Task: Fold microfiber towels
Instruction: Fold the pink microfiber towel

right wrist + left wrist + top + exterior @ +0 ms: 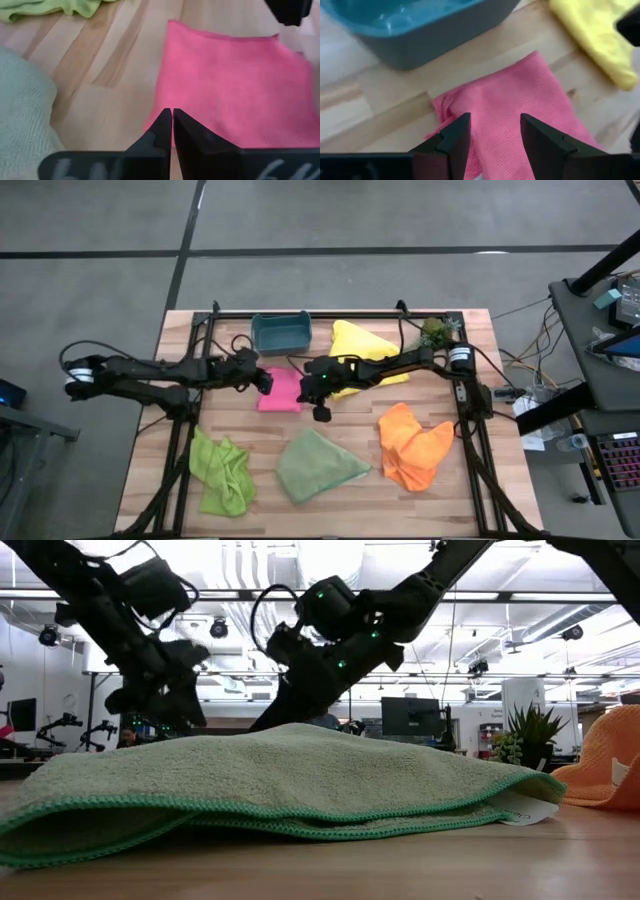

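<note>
The pink towel [280,391] lies flat on the table's far middle, folded small. My left gripper [492,135] is open and hovers over the towel's left part, one finger on either side of a stretch of cloth. My right gripper [172,125] is shut at the towel's right edge [159,107]. The yellow towel [365,352] lies far right of centre. The orange towel [412,444], the sage green towel [318,466] and the lime green towel [222,472] lie crumpled along the near side. My right gripper's shut fingertips [165,122] stand over the pink towel's right edge, coming from the table's right side. I cannot tell whether they touch the cloth. The towel lies flat on the table.
A teal bin [281,332] stands just beyond the pink towel at the far edge. A small green plant [438,332] stands at the far right. The arms' black frame rails [186,430] run along the table's left and right sides.
</note>
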Available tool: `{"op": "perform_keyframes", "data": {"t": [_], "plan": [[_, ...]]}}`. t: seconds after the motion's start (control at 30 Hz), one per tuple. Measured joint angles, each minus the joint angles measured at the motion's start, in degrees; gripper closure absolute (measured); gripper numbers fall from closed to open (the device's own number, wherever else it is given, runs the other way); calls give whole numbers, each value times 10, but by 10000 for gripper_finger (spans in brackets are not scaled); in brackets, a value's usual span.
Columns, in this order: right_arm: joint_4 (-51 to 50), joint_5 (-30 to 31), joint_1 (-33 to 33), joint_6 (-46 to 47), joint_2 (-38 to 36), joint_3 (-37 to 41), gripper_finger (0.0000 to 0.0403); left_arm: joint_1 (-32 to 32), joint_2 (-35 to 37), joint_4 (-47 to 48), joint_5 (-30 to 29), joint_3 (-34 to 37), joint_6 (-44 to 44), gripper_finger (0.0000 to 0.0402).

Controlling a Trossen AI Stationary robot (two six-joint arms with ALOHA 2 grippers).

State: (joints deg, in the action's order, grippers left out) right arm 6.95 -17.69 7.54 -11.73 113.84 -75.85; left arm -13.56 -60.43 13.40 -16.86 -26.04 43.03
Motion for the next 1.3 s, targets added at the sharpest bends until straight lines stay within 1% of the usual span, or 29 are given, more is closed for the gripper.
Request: {"op": "perform_keyframes", "data": {"t": [0.2,0.3,0.4,0.47,0.6,0.7,0.87,0.97,1.1,1.2,1.3], "plan": [[-11,-5,0,-19,16,-8,394,0,-53,-4,0,1,70,244],[-6,-5,0,-39,16,-1,394,0,-82,-19,0,1,91,244],[13,-3,0,-34,16,1,394,0,-110,-45,1,1,93,244],[45,-3,0,-33,23,2,394,0,-124,-67,0,1,93,244],[71,-5,-2,-26,45,2,394,0,-149,-114,0,1,89,244],[71,-5,-2,-28,66,0,394,0,-163,-140,-1,1,75,244],[39,-10,0,-44,90,-22,394,0,-172,-151,-4,0,62,244],[8,-10,0,-58,94,-36,394,0,-166,-154,-30,0,45,244],[-2,-9,0,-56,94,-40,394,0,-152,-158,-74,-3,13,245],[-4,-8,0,-51,94,-42,394,0,-147,-157,-77,-2,-14,264],[-7,-7,0,-49,94,-43,394,0,-149,-155,-77,-2,-17,311]]}}
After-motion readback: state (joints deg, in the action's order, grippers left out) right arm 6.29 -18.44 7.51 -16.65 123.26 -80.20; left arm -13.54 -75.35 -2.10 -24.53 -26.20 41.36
